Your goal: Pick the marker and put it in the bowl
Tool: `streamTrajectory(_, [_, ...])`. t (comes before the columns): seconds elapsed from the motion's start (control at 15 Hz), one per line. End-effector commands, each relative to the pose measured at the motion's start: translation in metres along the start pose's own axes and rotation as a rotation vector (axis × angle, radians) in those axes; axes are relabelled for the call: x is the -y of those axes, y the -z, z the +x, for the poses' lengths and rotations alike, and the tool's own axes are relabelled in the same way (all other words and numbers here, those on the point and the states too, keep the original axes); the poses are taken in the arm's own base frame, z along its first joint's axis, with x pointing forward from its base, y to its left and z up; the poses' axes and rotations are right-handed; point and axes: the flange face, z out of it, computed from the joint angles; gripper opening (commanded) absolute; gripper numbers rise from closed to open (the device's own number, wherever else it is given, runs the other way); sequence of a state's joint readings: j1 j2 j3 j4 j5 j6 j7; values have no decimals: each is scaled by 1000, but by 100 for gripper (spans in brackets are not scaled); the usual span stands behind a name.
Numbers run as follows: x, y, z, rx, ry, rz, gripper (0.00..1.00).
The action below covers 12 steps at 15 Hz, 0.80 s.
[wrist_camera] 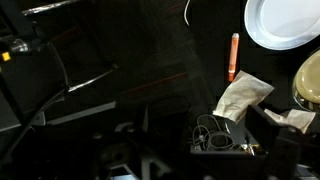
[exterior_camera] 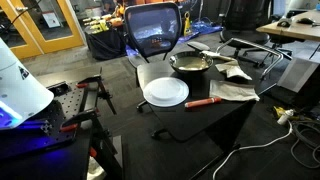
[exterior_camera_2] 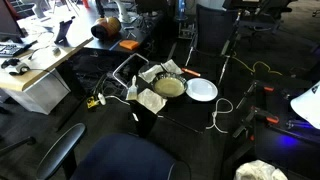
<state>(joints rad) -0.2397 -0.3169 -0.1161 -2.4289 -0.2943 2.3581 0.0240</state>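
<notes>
The red marker (exterior_camera: pixel 203 101) lies flat on the black table (exterior_camera: pixel 200 118), between the white plate (exterior_camera: pixel 166 92) and a crumpled cloth (exterior_camera: pixel 235 92). It also shows in the wrist view (wrist_camera: pixel 233 56) and in an exterior view (exterior_camera_2: pixel 192 73). The dark metallic bowl (exterior_camera: pixel 190 64) sits behind the plate; it also shows in an exterior view (exterior_camera_2: pixel 168 87) and at the right edge of the wrist view (wrist_camera: pixel 310 80). My gripper (wrist_camera: pixel 195 162) is a dim shape at the bottom of the wrist view, jaws apart and empty, high above and well away from the marker.
A second cloth (exterior_camera: pixel 230 70) lies beside the bowl. An office chair (exterior_camera: pixel 155 30) stands behind the table. A tangle of cables (wrist_camera: pixel 215 135) and a white cable (exterior_camera_2: pixel 225 105) lie by the table. The robot's white body (exterior_camera: pixel 20 80) stands beside the table.
</notes>
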Motion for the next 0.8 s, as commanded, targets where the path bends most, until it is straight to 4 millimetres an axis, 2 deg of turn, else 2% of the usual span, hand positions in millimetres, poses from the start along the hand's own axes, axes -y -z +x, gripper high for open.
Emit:
streamTrajectory(0.0, [0, 1, 0, 1, 0, 0, 100])
streamTrajectory(0.33, [3, -2, 4, 4, 4, -3, 100])
streamTrajectory(0.6, [26, -25, 14, 29, 54, 21, 100])
streamTrajectory(0.73, [42, -42, 16, 56, 87, 40, 100])
